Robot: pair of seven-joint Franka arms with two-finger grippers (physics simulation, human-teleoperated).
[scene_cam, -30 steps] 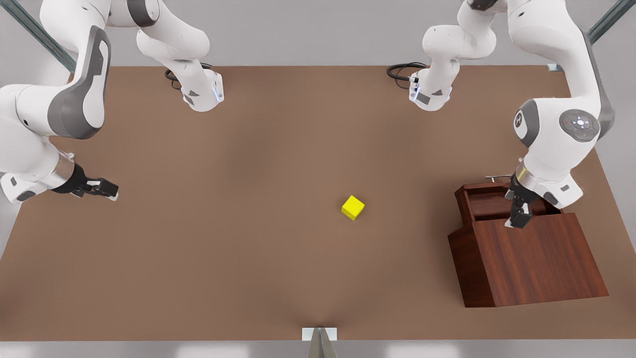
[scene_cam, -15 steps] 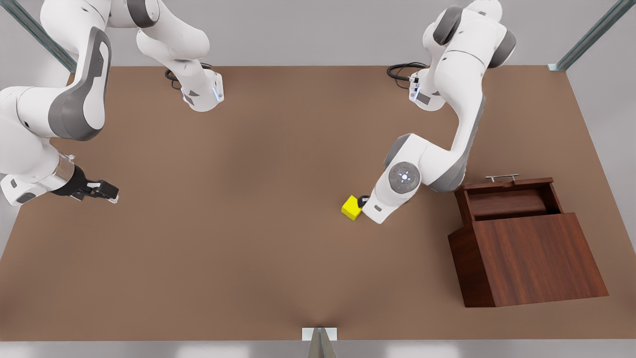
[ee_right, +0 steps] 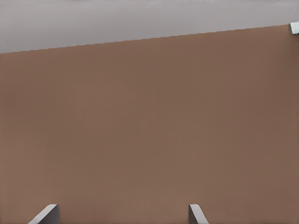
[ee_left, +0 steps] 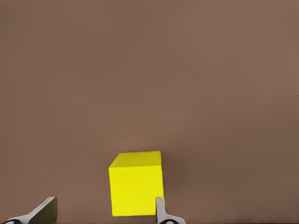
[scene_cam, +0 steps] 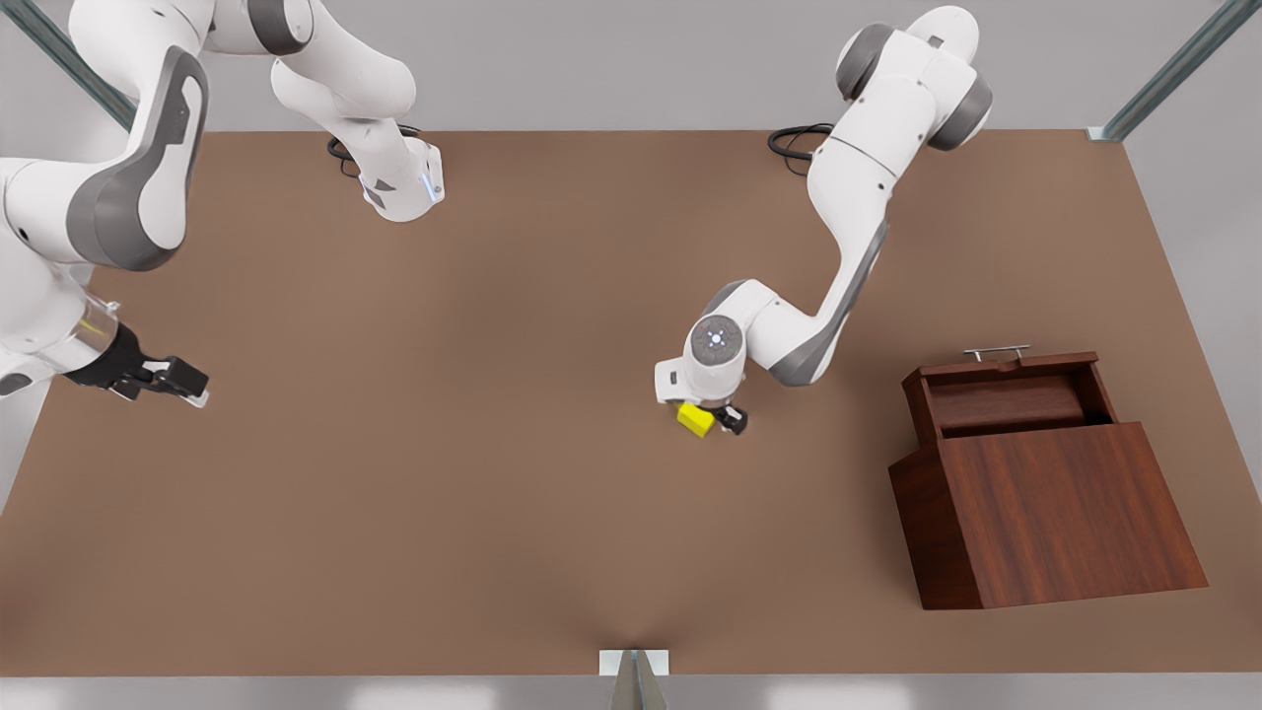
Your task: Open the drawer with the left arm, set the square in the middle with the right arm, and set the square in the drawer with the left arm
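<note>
- There are two white arms, one yellow square (scene_cam: pixel 695 421), and one wooden cabinet (scene_cam: pixel 1050 508) with one drawer (scene_cam: pixel 1001 399).
- The square sits on the brown tabletop (scene_cam: pixel 493 444) near the middle of it, well apart from the cabinet, which stands toward the front view's right.
- The left gripper (scene_cam: pixel 712 418) is at the square, directly under the wrist of the arm that reaches from the far edge on the front view's right.
- In the left wrist view the square (ee_left: pixel 136 183) is between the two fingertips. One fingertip (ee_left: pixel 160 210) is just beside the side of the cube, and the other fingertip (ee_left: pixel 44 211) is apart from it with bare table between. So the fingers are spread and not clamped on the square.
- The drawer is pulled out from the cabinet, and its one thin silver handle (scene_cam: pixel 996 351) is at the far side. The inside of the drawer looks bare wood.
- The right gripper (scene_cam: pixel 163 379) is near the table edge on the front view's left, well apart from the square, and this arm waits.
- In the right wrist view two fingertips (ee_right: pixel 46 213) are apart, with nothing between them but the tabletop (ee_right: pixel 149 130).
</note>
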